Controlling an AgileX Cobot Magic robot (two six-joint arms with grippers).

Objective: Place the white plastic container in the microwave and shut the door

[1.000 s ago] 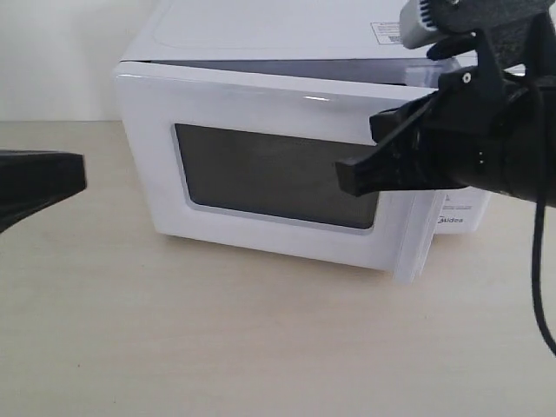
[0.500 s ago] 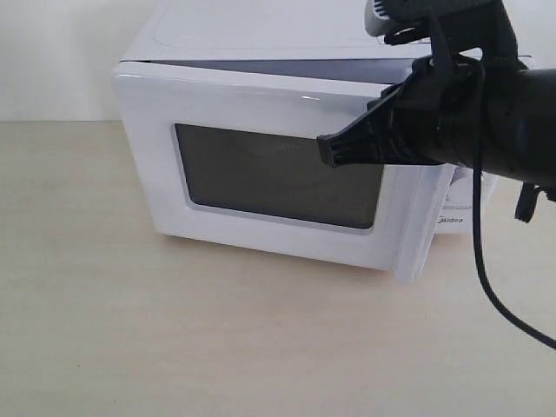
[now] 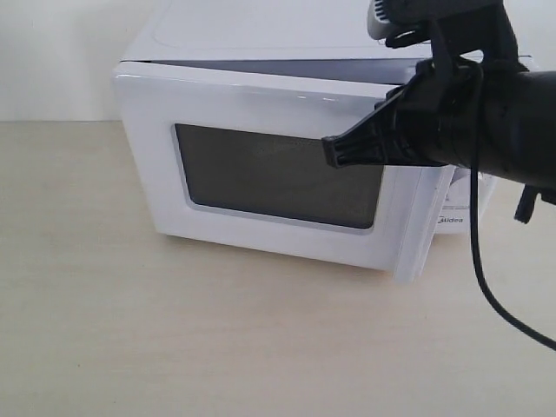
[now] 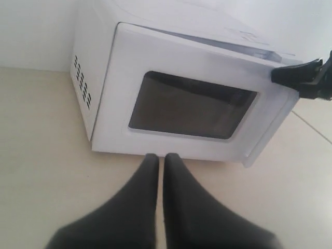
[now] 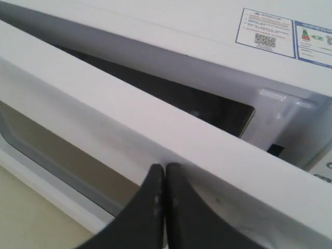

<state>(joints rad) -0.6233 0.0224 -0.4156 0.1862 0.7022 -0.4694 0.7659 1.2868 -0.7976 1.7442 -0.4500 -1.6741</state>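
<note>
Standing on a pale wooden desk point(image 3: 174, 330), the microwave point(image 3: 261, 35) is a white box with label stickers point(image 5: 265, 27) on top and vent slots point(image 4: 82, 83) in one side wall. Its door point(image 3: 261, 100), white-framed around a dark rectangular window point(image 3: 278, 174), is hinged at the left of the exterior view and sits ajar, with a narrow gap that widens toward the free edge. The right pincer point(image 3: 339, 154), clenched with its black fingers pressed together and gripping nothing, meets the door's front high up near that free edge, and the tips appear to touch the white frame. A black cable point(image 3: 476, 252) hangs from its arm. The left pincer point(image 4: 160, 158), likewise clenched on nothing, hangs over the desk in front of the door's lower edge, apart from it; the exterior view does not catch it. Only a dark sliver of the cavity shows through the gap, and the window gives nothing away, so the white plastic container cannot be made out. The right arm hides the control side of the oven.
</note>
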